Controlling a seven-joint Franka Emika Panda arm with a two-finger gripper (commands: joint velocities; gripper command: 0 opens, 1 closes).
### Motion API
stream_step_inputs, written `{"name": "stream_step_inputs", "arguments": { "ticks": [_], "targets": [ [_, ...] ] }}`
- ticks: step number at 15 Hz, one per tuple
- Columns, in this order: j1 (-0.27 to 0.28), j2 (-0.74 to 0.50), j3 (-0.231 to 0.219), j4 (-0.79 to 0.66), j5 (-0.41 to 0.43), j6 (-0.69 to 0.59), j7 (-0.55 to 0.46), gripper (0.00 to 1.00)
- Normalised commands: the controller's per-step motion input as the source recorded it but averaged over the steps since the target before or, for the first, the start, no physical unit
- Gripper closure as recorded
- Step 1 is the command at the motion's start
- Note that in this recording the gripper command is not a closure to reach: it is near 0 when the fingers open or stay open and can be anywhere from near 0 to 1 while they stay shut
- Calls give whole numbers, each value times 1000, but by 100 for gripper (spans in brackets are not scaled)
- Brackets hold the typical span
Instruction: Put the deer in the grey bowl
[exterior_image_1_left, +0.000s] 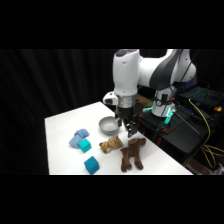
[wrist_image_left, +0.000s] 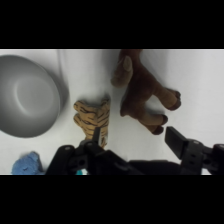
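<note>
Gripper (wrist_image_left: 135, 142) is hovering open, holding nothing. Deer (wrist_image_left: 142, 95) is lying just ahead, slightly off-centre; bowl (wrist_image_left: 27, 95) is sitting beyond the tiger (wrist_image_left: 92, 119).

No readable text, label, brand, number or sign is showing anywhere in either view. Nothing legible is appearing on the dark brown plush deer (wrist_image_left: 142, 92), on the round grey metal bowl (wrist_image_left: 27, 95), or on the white table (exterior_image_1_left: 65, 125).
</note>
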Motion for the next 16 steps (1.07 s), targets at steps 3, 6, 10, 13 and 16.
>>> {"name": "stream_step_inputs", "arguments": {
  "ticks": [3, 6, 10, 13, 16],
  "targets": [
    [69, 213, -10, -152, -190, 555, 211, 0],
    [102, 289, -91, -8, -193, 410, 189, 0],
    [119, 309, -98, 106, 4, 275, 15, 0],
    [95, 278, -52, 171, 157, 165, -118, 0],
    [-30, 254, 64, 199, 317, 106, -285, 0]
  ]
}}
